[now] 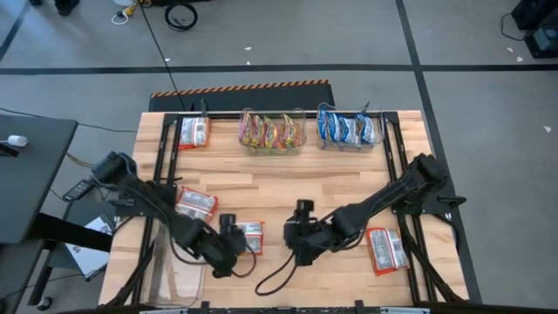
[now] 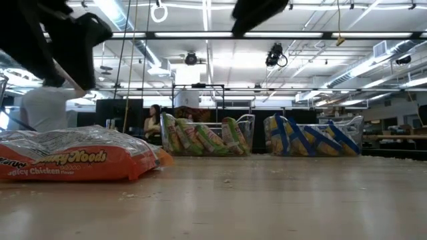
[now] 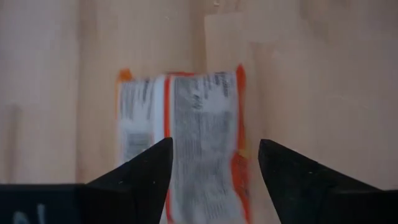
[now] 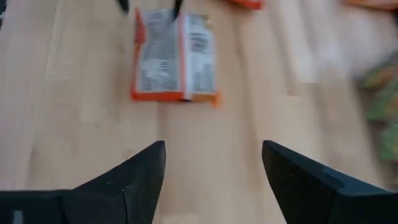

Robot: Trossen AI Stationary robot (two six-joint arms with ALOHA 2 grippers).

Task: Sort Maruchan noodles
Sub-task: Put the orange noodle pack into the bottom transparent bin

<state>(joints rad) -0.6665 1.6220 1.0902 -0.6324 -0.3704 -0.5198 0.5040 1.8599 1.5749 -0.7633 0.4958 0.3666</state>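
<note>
The left pincer (image 1: 247, 237) is low over the near-left part of the table (image 1: 288, 179), its two fingers spread wide with nothing between them. A red-orange packet (image 1: 252, 235) lies flat on the wood some way below its tips; from the left wrist camera that packet (image 3: 186, 137) sits in line with the gap between the fingers, printed back side up.

The right pincer (image 1: 295, 237) hangs just to the right of it, near the middle of the table's near half, also spread open and empty. Its wrist camera looks across bare wood at the same packet (image 4: 175, 57), which lies a little way beyond its fingertips and not between them.

Another red-orange packet (image 1: 196, 204) lies to the left, close by the left arm, and one more (image 1: 386, 249) lies near the right edge, beside the right arm. A fourth red-orange one (image 1: 193, 133) sits at the far left corner. Along the far edge, a clear tub (image 1: 302, 139) holds yellow-green packets (image 1: 270, 131) standing on edge, and the tub to its right (image 1: 375, 144) holds blue-and-white packets (image 1: 347, 127). From table height, a red-orange packet (image 2: 73, 162) fills the near left.
</note>
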